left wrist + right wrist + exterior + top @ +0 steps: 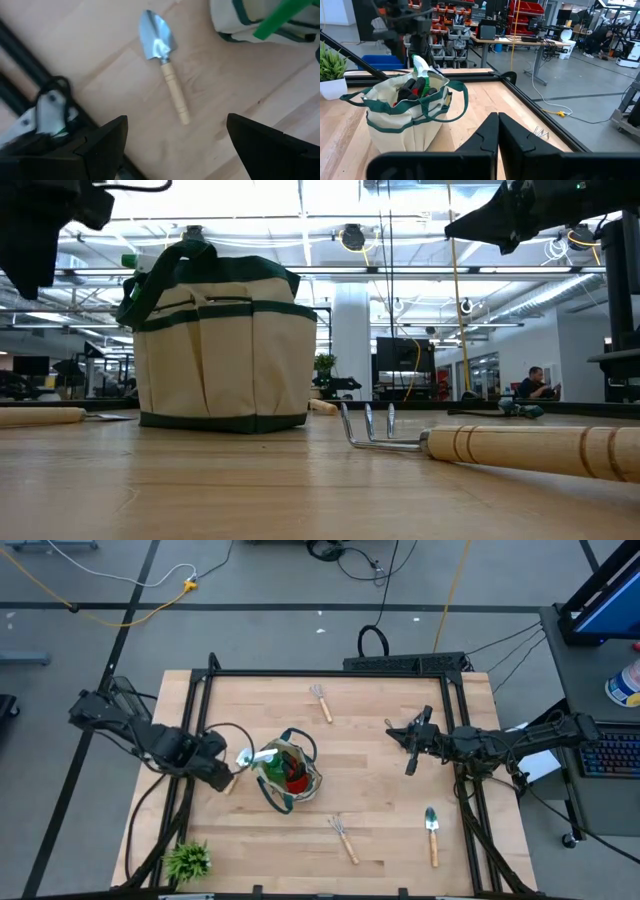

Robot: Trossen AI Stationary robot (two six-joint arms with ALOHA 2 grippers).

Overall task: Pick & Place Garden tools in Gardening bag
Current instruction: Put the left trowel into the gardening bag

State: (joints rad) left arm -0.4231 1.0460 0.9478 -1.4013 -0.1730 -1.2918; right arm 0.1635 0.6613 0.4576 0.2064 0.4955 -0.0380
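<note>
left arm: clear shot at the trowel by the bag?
Probably yes. The left pincer hangs open right above the trowel, which lies flat on bare wood, apart from the bag. Nothing lies between them.

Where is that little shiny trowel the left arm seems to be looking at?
The trowel lies flat on the table's left side, right under the open left gripper and just left of the gardening bag, its blade nearest the bag.
</note>
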